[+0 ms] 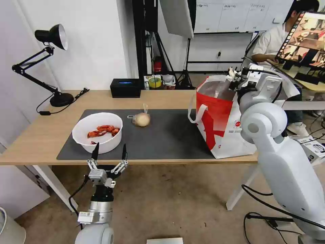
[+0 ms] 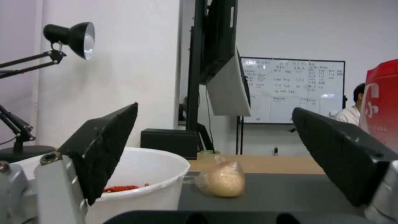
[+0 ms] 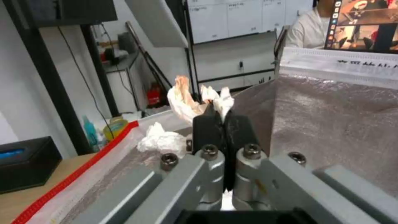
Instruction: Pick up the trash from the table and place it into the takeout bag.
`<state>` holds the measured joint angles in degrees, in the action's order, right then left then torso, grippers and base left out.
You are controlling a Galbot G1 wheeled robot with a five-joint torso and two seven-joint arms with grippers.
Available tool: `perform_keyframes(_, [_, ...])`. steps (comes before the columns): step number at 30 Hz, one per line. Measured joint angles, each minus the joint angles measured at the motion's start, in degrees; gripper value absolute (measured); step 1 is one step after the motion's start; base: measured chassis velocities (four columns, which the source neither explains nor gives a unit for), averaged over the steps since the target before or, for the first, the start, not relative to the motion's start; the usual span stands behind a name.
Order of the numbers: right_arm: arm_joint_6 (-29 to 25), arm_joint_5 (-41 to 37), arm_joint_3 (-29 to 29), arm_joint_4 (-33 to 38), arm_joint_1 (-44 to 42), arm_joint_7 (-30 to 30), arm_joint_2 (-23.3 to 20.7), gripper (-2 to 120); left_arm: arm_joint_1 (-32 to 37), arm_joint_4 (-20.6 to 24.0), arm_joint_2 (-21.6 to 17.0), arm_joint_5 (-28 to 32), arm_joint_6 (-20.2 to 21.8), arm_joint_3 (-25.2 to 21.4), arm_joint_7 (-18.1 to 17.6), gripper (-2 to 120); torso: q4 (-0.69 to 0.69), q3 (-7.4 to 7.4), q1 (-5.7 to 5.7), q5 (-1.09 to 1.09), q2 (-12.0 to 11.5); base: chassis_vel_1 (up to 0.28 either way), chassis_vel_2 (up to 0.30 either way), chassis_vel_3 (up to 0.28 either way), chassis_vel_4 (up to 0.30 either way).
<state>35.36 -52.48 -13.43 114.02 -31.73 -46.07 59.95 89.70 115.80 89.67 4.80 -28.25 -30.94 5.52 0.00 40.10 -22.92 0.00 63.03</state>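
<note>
The white bowl (image 1: 97,131) (image 2: 141,174) with red crayfish shells sits at the left of the dark mat (image 1: 169,135) on the table (image 1: 40,135). A beige lump in a clear bag (image 1: 141,119) (image 2: 224,182) lies to its right. My left gripper (image 1: 109,151) (image 2: 214,109) is open at the table's front edge, just before the bowl. The takeout bag (image 1: 220,118) (image 3: 331,124) stands open at the mat's right end. Above its mouth my right gripper (image 1: 237,79) (image 3: 219,115) is shut on a crumpled white tissue (image 3: 186,99). More tissue (image 3: 159,140) shows lower by the bag's rim.
A black desk lamp (image 1: 50,37) stands at the table's far left and a small black box (image 1: 125,88) at its back edge. A person sits at a screen behind the bag. Cables lie on the floor at the right; a white bin (image 1: 6,230) is at the lower left.
</note>
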Motion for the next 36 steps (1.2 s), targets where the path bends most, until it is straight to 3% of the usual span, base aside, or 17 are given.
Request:
perform_keyframes(9, [0.24, 0.21, 0.1, -0.17, -0.12, 0.01, 0.32, 1, -0.47, -0.58, 0.08, 0.03, 0.03, 0.09, -0.01, 100, 0.0, 0.0, 0.0, 0.0, 0.0, 0.0, 0.0, 0.0, 0.0])
perform_keyframes(19, [0.41, 0.66, 0.0, 0.06, -0.55, 0.07, 0.73, 40, -0.8, -0.8, 0.09, 0.04, 0.09, 0.19, -0.02, 100, 0.0, 0.0, 0.0, 0.0, 0.0, 0.0, 0.0, 0.0, 0.0])
perform_keyframes(21, [0.42, 0.67, -0.01, 0.08, -0.55, 0.07, 0.73, 43, -0.79, -0.8, 0.08, 0.04, 0.1, 0.19, -0.02, 100, 0.0, 0.0, 0.0, 0.0, 0.0, 0.0, 0.0, 0.0, 0.0])
perform_keyframes(23, [0.42, 0.68, -0.02, 0.15, -0.48, 0.08, 0.76, 55, -0.74, -0.73, 0.06, 0.04, 0.11, 0.18, -0.02, 100, 0.0, 0.0, 0.0, 0.0, 0.0, 0.0, 0.0, 0.0, 0.0])
perform_keyframes(25, [0.41, 0.69, -0.04, 0.24, -0.42, 0.09, 0.77, 58, -0.71, -0.69, 0.06, 0.04, 0.1, 0.18, -0.02, 100, 0.0, 0.0, 0.0, 0.0, 0.0, 0.0, 0.0, 0.0, 0.0])
perform_keyframes(31, [0.07, 0.71, -0.25, 0.88, -0.97, 0.78, 0.53, 85, -0.64, -0.54, 0.02, 0.04, 0.11, 0.16, -0.04, 100, 0.0, 0.0, 0.0, 0.0, 0.0, 0.0, 0.0, 0.0, 0.0])
perform_keyframes(36, [-0.96, 0.82, -0.35, 1.38, -1.21, 2.16, 0.29, 98, -0.62, -0.41, 0.01, 0.04, 0.12, 0.17, -0.04, 100, 0.0, 0.0, 0.0, 0.0, 0.0, 0.0, 0.0, 0.0, 0.0])
